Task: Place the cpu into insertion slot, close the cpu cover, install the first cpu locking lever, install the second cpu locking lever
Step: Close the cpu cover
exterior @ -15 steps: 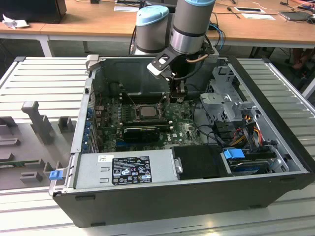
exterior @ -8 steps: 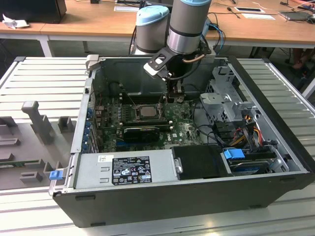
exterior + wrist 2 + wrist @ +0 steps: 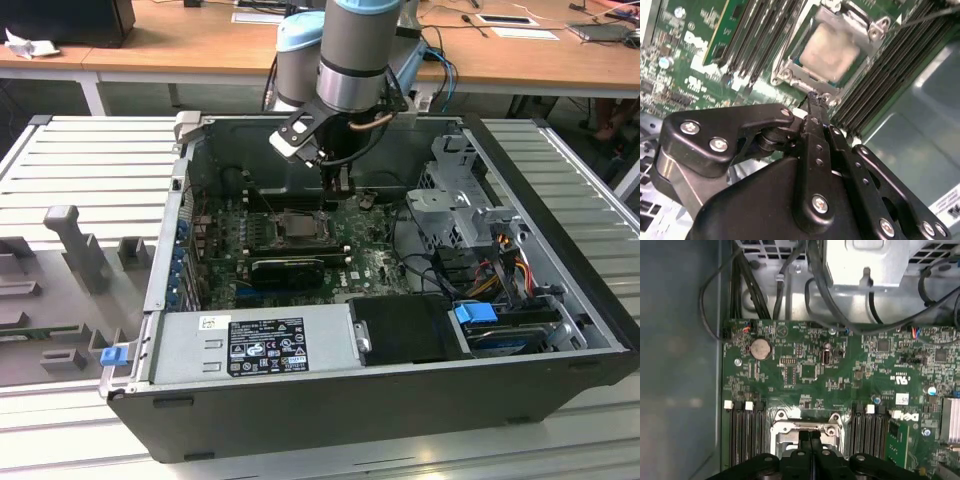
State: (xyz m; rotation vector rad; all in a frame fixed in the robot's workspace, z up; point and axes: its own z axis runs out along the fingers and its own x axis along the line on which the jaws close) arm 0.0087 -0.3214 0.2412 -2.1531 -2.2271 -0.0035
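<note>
The cpu (image 3: pixel 829 50), a pale beige square, lies flat in the insertion slot (image 3: pixel 300 226) on the green motherboard. The silver cpu cover (image 3: pixel 862 24) lies down around it, and the chip shows through its window. My gripper (image 3: pixel 812 97) is shut, with its black fingertips pressed together and nothing visible between them. The tips sit right at one edge of the cover frame (image 3: pixel 807 426), touching or just above it. In the exterior view the gripper (image 3: pixel 340 183) hangs inside the open case, just past the socket's far right corner. A thin metal rod (image 3: pixel 925 17) runs beside the socket.
Long black memory slots (image 3: pixel 746 435) flank the socket on both sides. A black expansion card (image 3: pixel 290 268) lies in front of it, then the grey power supply (image 3: pixel 250 345). A metal drive cage (image 3: pixel 460 200) and cable bundles (image 3: pixel 480 270) stand on the exterior view's right.
</note>
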